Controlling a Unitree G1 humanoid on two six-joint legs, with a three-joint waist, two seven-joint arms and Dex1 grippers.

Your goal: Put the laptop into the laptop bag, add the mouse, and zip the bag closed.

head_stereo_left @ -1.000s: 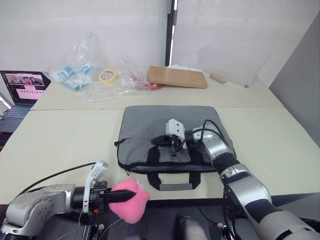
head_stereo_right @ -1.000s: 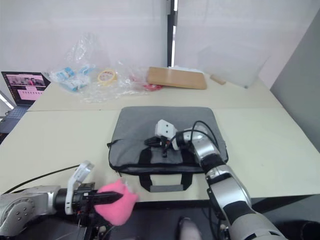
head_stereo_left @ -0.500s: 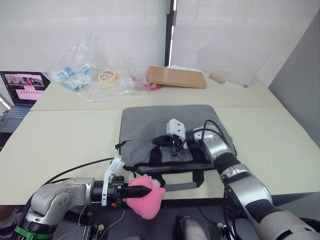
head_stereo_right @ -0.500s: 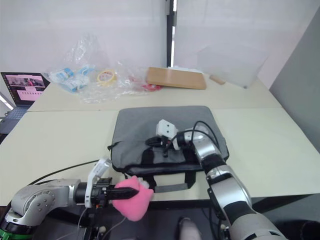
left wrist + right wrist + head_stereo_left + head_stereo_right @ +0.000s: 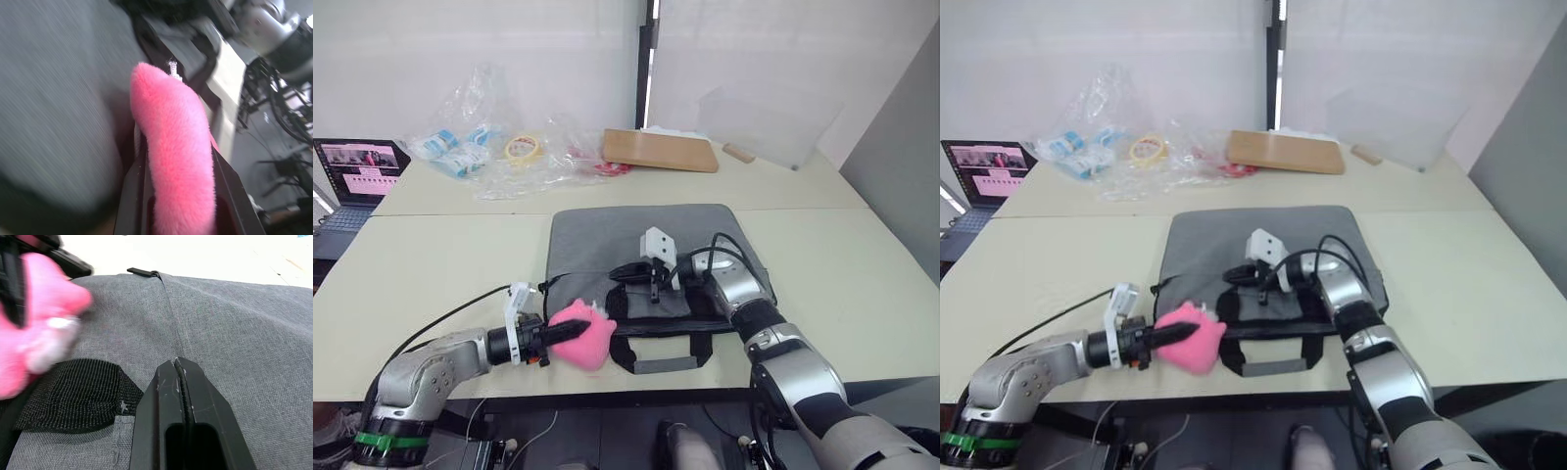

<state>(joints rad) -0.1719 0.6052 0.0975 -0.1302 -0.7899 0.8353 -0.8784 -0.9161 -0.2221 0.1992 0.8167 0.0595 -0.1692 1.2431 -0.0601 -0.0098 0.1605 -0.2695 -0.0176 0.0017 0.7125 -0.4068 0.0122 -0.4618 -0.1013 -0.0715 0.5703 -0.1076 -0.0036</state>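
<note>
Flat, laptop bag (image 5: 641, 250) lies long axis left-right; left end effector (image 5: 560, 333) grips pink ball (image 5: 584, 333), right end effector (image 5: 625, 272) clenched.

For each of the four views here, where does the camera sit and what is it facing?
Left eye view: head, down over both arms at the laptop bag.
Right eye view: same scene, slightly offset.
Left wrist view: along the left gripper, shut on the fluffy pink ball.
Right wrist view: along the right gripper, shut, over the bag.
Shared: bag and ball in all four views.
</note>
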